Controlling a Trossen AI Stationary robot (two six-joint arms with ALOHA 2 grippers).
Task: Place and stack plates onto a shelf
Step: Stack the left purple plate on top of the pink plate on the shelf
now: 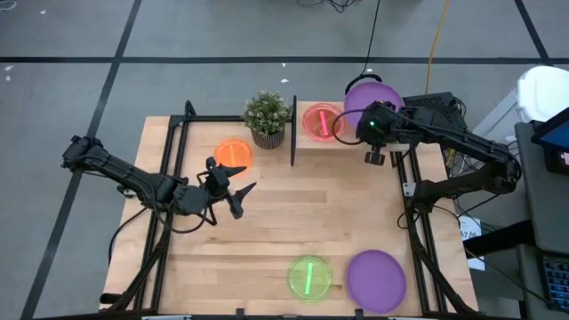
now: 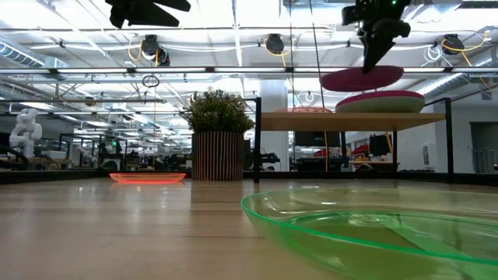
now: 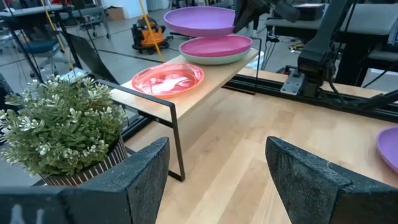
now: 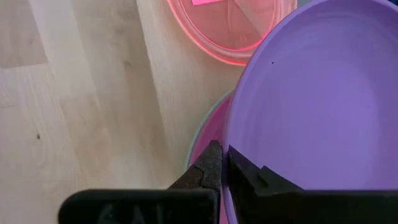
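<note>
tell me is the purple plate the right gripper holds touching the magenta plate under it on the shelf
Apart. The low view shows clear background between the purple plate, pinched by the right gripper, and the magenta plate on the shelf.

Setting: robotics lab or open industrial workspace. My wooden tabletop (image 1: 267, 231) sits on a black metal frame (image 1: 418, 222) over a grey floor marked with dark tape lines (image 1: 124, 40). Cables (image 1: 436, 36) trail across the floor beyond the far edge. Past the table, level view: ceiling strip lights (image 2: 233, 31), overhead rails and hanging cable loops, rows of benches receding far left, a white humanoid-looking robot (image 2: 23, 132) at far left. Orange equipment (image 3: 148, 34) stands on the floor behind my shelf (image 3: 186, 93).
</note>
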